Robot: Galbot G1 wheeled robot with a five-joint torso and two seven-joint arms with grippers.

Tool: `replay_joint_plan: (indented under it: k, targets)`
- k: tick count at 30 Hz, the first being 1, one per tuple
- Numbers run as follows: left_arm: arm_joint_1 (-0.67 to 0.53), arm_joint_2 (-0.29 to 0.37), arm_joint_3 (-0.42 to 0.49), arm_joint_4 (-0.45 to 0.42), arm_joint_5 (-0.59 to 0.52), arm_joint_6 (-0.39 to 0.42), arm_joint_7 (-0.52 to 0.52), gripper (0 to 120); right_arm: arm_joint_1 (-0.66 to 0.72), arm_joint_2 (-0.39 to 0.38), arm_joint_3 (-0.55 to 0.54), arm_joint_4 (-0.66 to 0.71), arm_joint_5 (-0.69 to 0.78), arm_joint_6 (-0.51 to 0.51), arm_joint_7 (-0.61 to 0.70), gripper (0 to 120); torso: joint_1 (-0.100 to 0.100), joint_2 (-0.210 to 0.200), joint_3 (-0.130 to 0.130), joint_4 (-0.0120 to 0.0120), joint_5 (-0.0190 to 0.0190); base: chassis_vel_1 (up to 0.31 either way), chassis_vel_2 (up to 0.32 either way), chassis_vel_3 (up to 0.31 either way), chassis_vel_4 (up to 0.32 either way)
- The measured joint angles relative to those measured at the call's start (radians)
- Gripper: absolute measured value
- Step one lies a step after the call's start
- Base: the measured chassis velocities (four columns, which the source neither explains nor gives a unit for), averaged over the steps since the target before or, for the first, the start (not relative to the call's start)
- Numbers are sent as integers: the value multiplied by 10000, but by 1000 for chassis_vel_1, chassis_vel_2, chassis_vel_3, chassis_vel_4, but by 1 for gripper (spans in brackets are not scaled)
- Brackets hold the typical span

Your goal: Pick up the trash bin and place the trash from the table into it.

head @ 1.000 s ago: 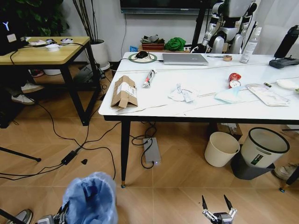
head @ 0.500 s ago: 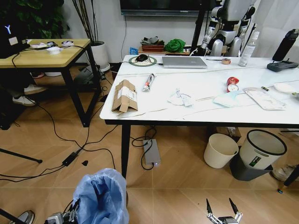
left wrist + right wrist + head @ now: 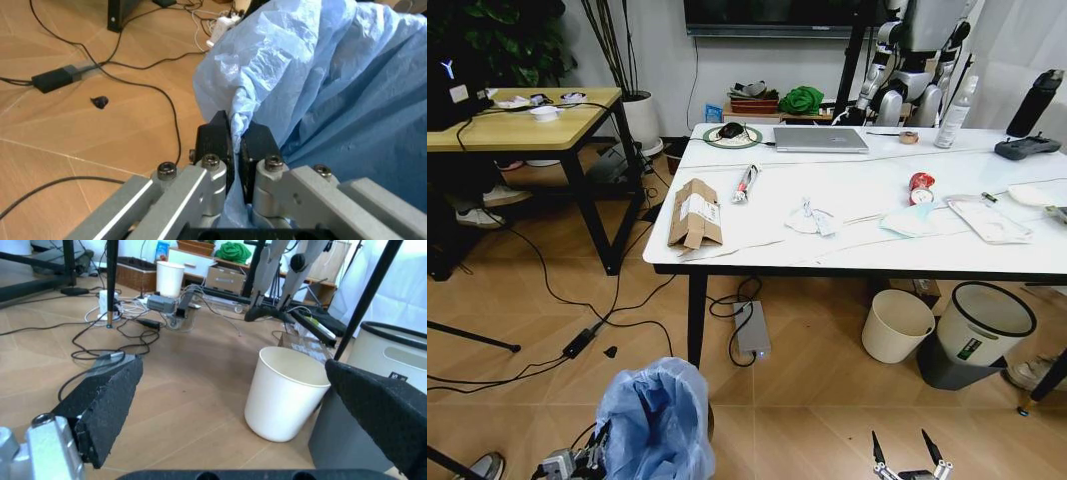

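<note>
Blue plastic liner of trash bin (image 3: pixel 652 425) pinched at the rim between left end effector (image 3: pixel 235 145) pads, clamped tight on bag edge; probably the easiest handle for carrying. Bin low at robot's left, short of worktop (image 3: pixel 867 235). Right end effector (image 3: pixel 909 458) spread wide, empty, low at right, likely kept free for picking. Trash on worktop untouched: cardboard box (image 3: pixel 695 213), tissue (image 3: pixel 812 220), face mask (image 3: pixel 909 221), red crushed can.

Laptop (image 3: pixel 820 139), cream bin (image 3: pixel 897 325), floor cables (image 3: pixel 577 340).
</note>
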Motion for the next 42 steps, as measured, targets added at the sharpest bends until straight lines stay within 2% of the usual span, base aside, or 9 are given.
replay_joint_plan:
  k: [42]
  targets:
    - [42, -173, 224, -15, 295, -41, 76, 0, 90, 0, -127, -127, -102, -6, 40, 100, 773, 1873, 1103, 0, -1, 0, 0, 0, 0]
